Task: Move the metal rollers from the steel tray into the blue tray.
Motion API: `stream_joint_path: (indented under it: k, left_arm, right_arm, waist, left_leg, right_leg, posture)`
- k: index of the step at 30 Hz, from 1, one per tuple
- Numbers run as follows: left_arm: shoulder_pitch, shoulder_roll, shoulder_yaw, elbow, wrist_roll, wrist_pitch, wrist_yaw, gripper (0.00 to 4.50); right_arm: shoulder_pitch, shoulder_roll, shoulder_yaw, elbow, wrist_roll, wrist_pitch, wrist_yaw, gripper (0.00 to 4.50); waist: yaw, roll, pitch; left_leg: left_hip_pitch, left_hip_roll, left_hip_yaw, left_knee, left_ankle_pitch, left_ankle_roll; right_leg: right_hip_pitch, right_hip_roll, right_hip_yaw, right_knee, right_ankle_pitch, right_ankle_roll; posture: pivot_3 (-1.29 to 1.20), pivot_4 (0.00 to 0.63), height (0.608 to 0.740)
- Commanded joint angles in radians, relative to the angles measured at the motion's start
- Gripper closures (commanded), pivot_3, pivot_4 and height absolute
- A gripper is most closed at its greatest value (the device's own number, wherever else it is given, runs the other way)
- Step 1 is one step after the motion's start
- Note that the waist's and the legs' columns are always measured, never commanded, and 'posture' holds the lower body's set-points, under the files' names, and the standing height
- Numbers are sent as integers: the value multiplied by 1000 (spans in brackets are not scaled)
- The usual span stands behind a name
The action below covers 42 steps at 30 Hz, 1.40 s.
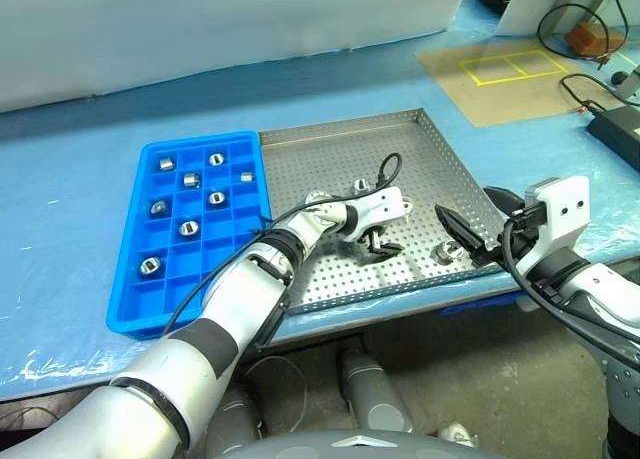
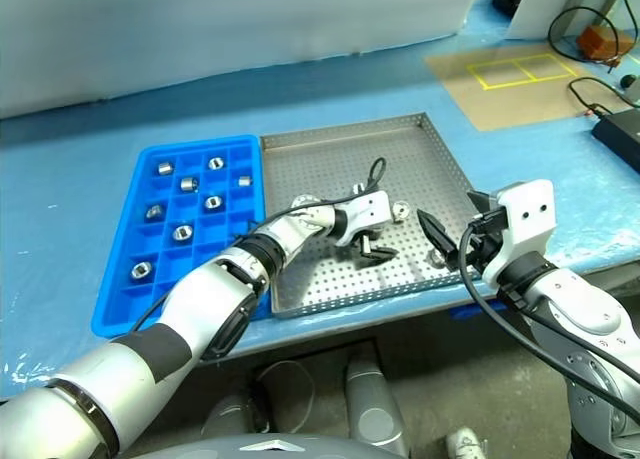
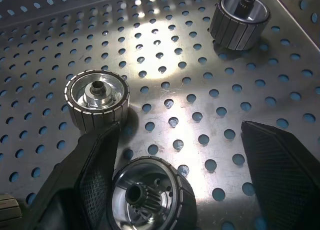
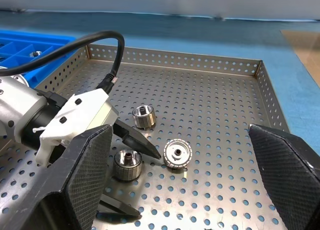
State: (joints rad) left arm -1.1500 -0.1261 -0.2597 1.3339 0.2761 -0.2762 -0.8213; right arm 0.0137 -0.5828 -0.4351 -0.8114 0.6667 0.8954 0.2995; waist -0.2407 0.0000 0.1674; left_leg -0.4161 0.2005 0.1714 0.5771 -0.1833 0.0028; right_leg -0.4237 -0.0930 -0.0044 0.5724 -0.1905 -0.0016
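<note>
Left tool [image 4: 131, 176] open over steel tray [image 4: 220, 104], straddling one of four metal rollers [image 4: 128, 164].

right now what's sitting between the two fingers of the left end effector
One metal roller sits inside the open left end effector, close beside one finger; the rest is bare steel tray floor, seen in the left wrist view.

Both arms forward, pincers spread
Left pincer [image 1: 380, 241] angled downward, fingers apart; right pincer [image 1: 462, 236] level, wide open.
</note>
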Motion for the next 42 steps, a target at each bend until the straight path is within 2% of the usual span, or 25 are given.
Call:
stream_joint_path:
  k: [1,4,7,11,13,14,17,21,28,32,36,40,42]
  left_arm:
    - [0,4,9,-2,0,-2,-3,411]
    - [1,6,11,-3,0,1,-10,1009]
    - [3,12,1,0,11,13,-18,1985]
    - [8,16,4,-2,8,10,-31,1985]
    - [9,19,6,-3,8,9,-34,2532]
    - [8,20,7,-3,7,10,-30,2597]
    - [6,23,9,-5,5,10,-35,2592]
    - [4,35,40,-21,-37,-8,-141,2592]
    - [-10,117,120,-120,-139,-65,-257,2592]
    - [79,206,126,-283,-194,-97,-373,2592]
    - [164,304,114,-428,-200,-73,-379,2592]
    - [278,396,117,-633,-233,-6,-405,2592]
    - [358,445,124,-800,-266,64,-409,2592]
  right_arm:
    - [-20,-13,3,-6,0,-26,-2,0]
    - [-27,-16,11,4,-3,-32,-1,0]
    - [-33,-16,18,10,-6,-35,0,0]
    - [-40,-16,25,17,-9,-38,2,0]
    - [-43,-18,28,21,-11,-40,4,0]
    - [-44,-18,28,23,-11,-41,5,0]
    - [-49,-20,33,28,-15,-43,8,0]
    - [-60,-19,42,35,-18,-46,11,0]
    - [-74,-18,61,51,-17,-54,24,0]
    - [-121,-5,123,88,-21,-68,41,0]
    - [-207,7,211,150,-25,-86,73,0]
    - [-326,20,301,258,-46,-122,133,0]
    - [-405,41,368,336,-61,-147,188,0]
  waist:
    - [-2,0,0]
    - [-3,0,0]
    - [-8,0,0]
    - [-14,0,0]
    - [-17,0,0]
    - [-19,0,0]
    - [-20,0,0]
    - [-21,0,0]
    - [-20,0,0]
    - [-17,1,0]
    - [-7,1,0]
    - [28,1,0]
    - [51,1,0]
  left_leg:
    - [0,0,0,0,0,0]
    - [0,0,0,0,0,0]
    - [0,0,0,0,0,1]
    - [0,0,0,0,0,1]
    - [0,0,0,0,0,1]
    - [0,0,0,0,0,1]
    - [0,0,0,0,0,1]
    - [0,0,0,0,0,1]
    - [0,1,0,0,0,1]
    - [1,1,0,0,0,1]
    - [2,3,0,-1,0,1]
    - [2,5,0,-1,0,1]
    - [3,5,0,-1,0,1]
  right_leg:
    - [0,0,0,0,0,0]
    - [0,0,0,0,0,0]
    - [0,0,0,0,0,0]
    - [0,0,-1,0,1,-2]
    - [1,0,-1,0,1,-1]
    - [1,0,-1,0,0,0]
    - [1,0,-1,0,0,0]
    - [1,-1,-1,0,0,0]
    - [1,-1,-1,0,3,-5]
    - [1,-1,-1,0,4,-6]
    - [1,-1,-3,1,4,-7]
    - [1,0,-3,2,5,-8]
    - [1,0,-3,4,5,-8]
  posture:
    - [-723,150,740]
    - [-718,150,740]
    - [-714,150,740]
    - [-707,150,740]
    - [-704,150,740]
    - [-703,150,740]
    - [-698,150,740]
    - [-691,150,740]
    - [-643,150,740]
    - [-568,150,740]
    - [-479,150,740]
    - [-370,150,740]
    - [-288,150,740]
